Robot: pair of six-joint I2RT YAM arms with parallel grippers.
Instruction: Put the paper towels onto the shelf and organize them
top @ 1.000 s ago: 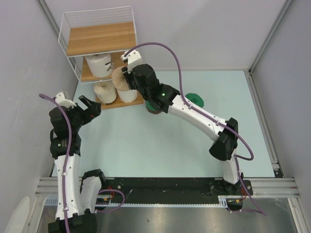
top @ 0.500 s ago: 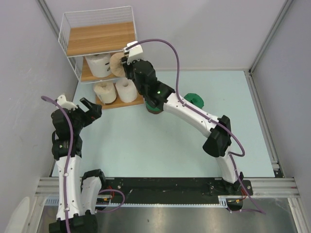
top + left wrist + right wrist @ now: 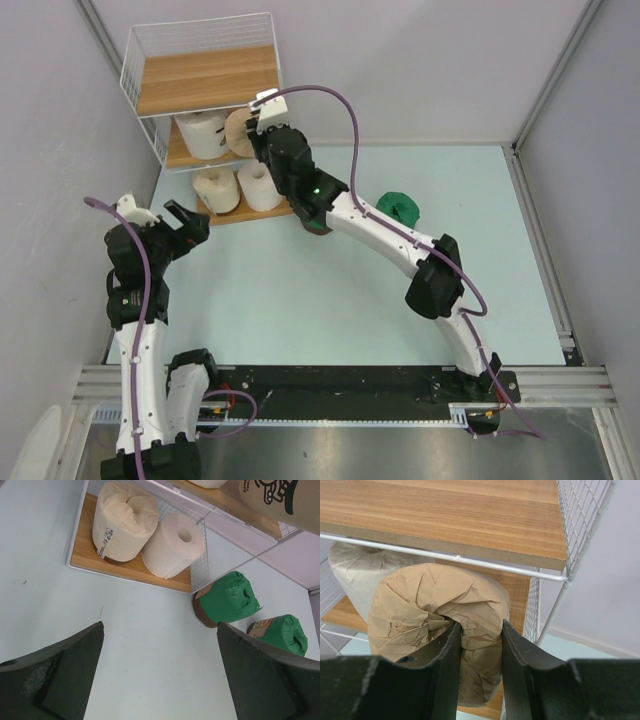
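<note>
Tan roll [image 3: 420,607] tight under top board [image 3: 470,515]

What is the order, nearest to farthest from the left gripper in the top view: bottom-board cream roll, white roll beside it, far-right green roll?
From the left gripper:
1. Cream roll, at the left of the bottom board.
2. White roll, just right of it.
3. Green roll, on the table beyond the right arm.
</note>
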